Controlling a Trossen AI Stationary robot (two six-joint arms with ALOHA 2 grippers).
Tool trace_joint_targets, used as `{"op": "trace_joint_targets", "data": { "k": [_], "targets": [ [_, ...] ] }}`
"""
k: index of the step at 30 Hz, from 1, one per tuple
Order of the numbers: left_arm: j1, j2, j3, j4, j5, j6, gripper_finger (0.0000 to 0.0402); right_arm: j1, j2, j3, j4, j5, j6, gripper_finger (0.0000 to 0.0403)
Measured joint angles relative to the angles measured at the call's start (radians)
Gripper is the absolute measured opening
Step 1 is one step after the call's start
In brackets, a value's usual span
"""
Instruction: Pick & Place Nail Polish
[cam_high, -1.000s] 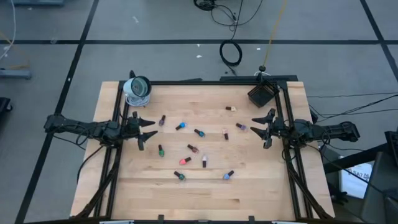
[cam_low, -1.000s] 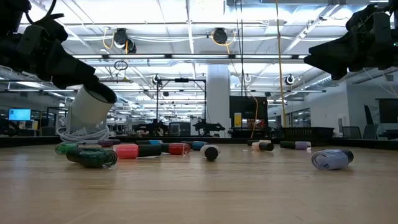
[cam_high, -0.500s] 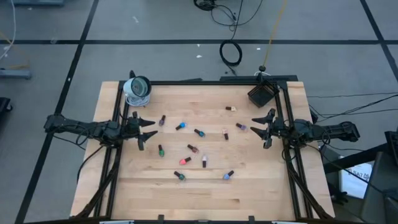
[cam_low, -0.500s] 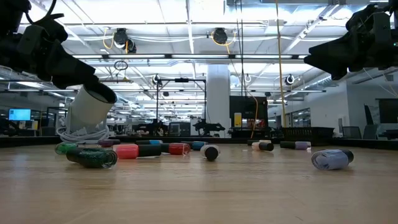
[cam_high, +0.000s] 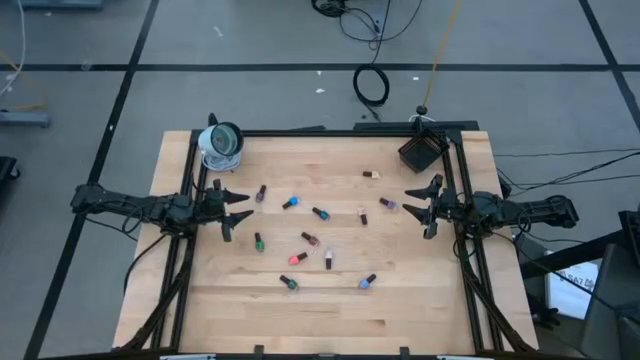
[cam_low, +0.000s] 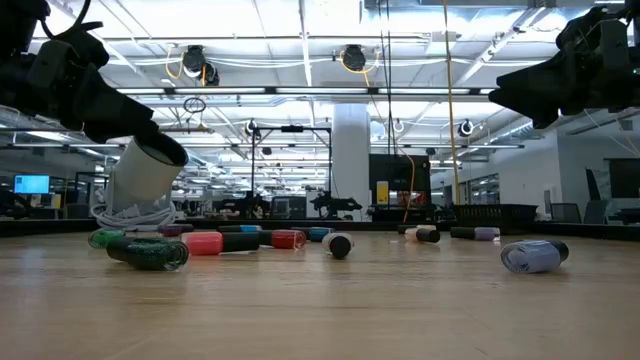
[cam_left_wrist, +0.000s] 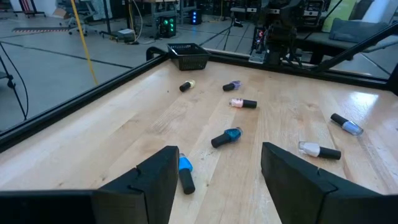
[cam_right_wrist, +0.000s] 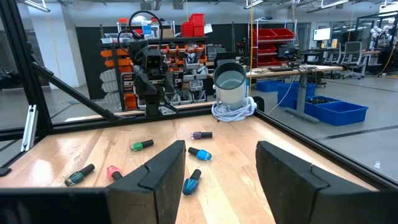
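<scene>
Black basket (cam_high: 420, 153) — nail polish (cam_high: 297, 259) outside

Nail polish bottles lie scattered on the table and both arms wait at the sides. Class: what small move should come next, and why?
Probably the left gripper, open and empty at the table's left edge, should reach out and lower over the purple bottle, the closest to it. The right gripper is open and empty too, and no bottle has been picked up yet.
</scene>
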Motion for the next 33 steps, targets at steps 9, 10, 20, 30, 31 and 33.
{"op": "trace_joint_targets", "data": {
  "k": [9,10,20,30,31,33],
  "targets": [
    [0.007,0.0,0.0,0.006,-0.122,0.444,0.0225,0.0,0.0,0.0,0.0,0.0,0.0,0.0187],
    [0.007,0.0,0.0,0.005,-0.13,0.495,0.0225,0.0,0.0,0.0,0.0,0.0,0.0,0.0187],
    [0.007,0.0,0.0,0.039,-0.125,0.564,0.0225,0.0,0.0,0.0,0.0,0.001,0.0,0.0187],
    [0.007,0.0,0.0,0.122,-0.024,0.147,0.0225,0.0,0.0,0.0,0.0,0.001,0.0,0.0187],
    [0.006,0.0,0.0,0.108,-0.02,0.114,0.0225,0.0,0.0,0.0,0.0,0.001,0.0,0.0187],
    [0.007,0.0,0.0,0.069,0.004,0.073,0.0225,0.0,0.0,0.0,0.0,0.002,0.0,0.0187]
  ]
}}
